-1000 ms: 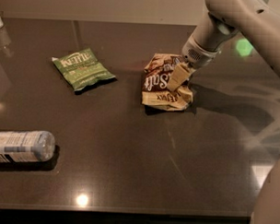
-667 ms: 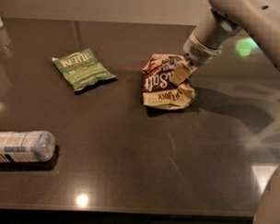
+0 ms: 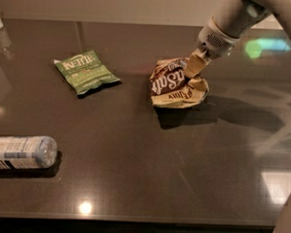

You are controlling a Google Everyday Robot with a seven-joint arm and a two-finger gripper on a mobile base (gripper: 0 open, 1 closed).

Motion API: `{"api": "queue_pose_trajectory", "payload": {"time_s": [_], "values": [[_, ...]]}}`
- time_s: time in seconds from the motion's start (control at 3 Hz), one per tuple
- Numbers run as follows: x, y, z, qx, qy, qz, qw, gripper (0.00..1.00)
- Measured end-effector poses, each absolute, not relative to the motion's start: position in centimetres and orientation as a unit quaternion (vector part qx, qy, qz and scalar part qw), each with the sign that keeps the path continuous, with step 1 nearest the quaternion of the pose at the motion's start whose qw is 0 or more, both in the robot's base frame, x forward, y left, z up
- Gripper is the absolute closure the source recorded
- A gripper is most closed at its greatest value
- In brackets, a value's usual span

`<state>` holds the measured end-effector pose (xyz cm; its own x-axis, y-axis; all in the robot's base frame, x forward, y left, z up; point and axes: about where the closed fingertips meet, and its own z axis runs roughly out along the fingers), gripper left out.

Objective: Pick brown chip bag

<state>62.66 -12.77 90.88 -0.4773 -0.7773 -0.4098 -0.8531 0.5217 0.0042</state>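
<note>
Evidently the brown chip bag [image 3: 168, 85], a small wrinkly foil pack in dark brown and cream-tan with white script lettering, is already in the grip. It sits right of centre in the frame, and the tool [image 3: 193, 71] is closed on its upper right corner, where the foil bunches around the tan fingertips. The pale grey arm [image 3: 232, 20] comes down from the upper right of the frame at a slant, probably so the tool takes the raised crumpled edge and does not press flat against the dark glossy bench [image 3: 133, 180]. The bag looks tipped up toward the tool, with a dark shadow along its lower edge. Whether it has fully left the bench cannot be told. The flat green Kettle chip bag [image 3: 86, 71] lies well apart in the upper left, so a lift should not disturb it. A white and blue cylindrical container [image 3: 22, 152] lies on its side at the lower left edge, well apart from the tool. The grip holds only thin foil, so it may slip if the lift is quick.
</note>
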Motion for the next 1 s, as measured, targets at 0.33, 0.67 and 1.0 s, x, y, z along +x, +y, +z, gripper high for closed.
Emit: {"api": "queue_pose_trajectory", "payload": {"time_s": [0.33,0.67,1.0], "values": [[61.3,-12.8,94.2,-0.498,0.837,0.111,0.2,1.0],[60.2,-12.6,97.3,-0.514,0.821,0.115,0.22,1.0],[59.3,-12.5,100.3,-0.526,0.807,0.116,0.243,1.0]]}}
